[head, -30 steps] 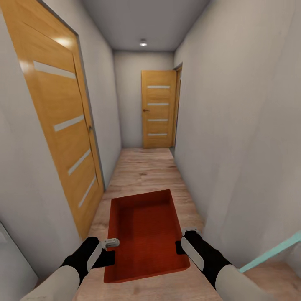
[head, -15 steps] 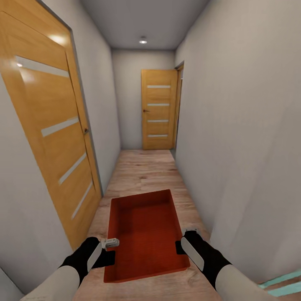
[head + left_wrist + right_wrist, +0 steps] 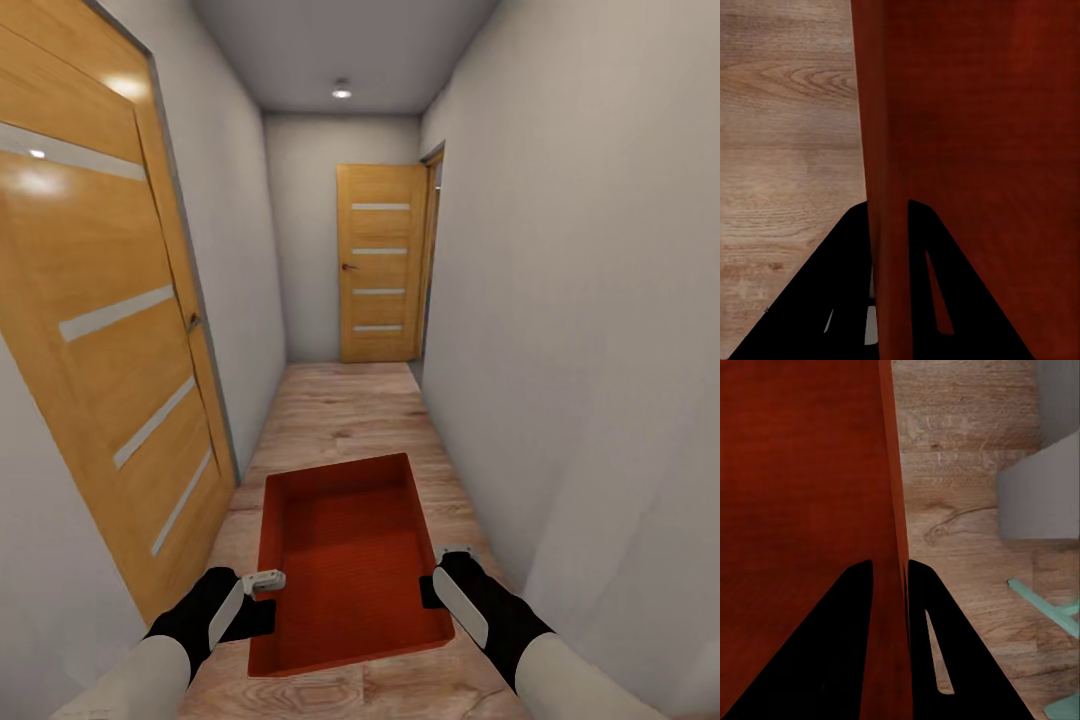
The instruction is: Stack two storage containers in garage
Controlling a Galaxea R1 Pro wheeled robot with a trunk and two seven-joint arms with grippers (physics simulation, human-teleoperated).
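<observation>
In a narrow hallway, one orange-red storage container [image 3: 345, 560] carried level above the plank floor [image 3: 345, 415]. Left gripper [image 3: 262, 583] clamps its 9 o'clock wall, right gripper [image 3: 440, 575] its 3 o'clock wall; open door [image 3: 380, 262] at 12 o'clock

Container [image 3: 345, 560]: smooth orange-red plastic, slight sheen. Floor [image 3: 345, 415]: light wood planks w/ grain, matt. Doors [image 3: 100, 330]: glossy varnished wood; walls [image 3: 580, 300] matt.

Narrow hallway [image 3: 345, 410], 2 wood doors [image 3: 379, 262]
</observation>
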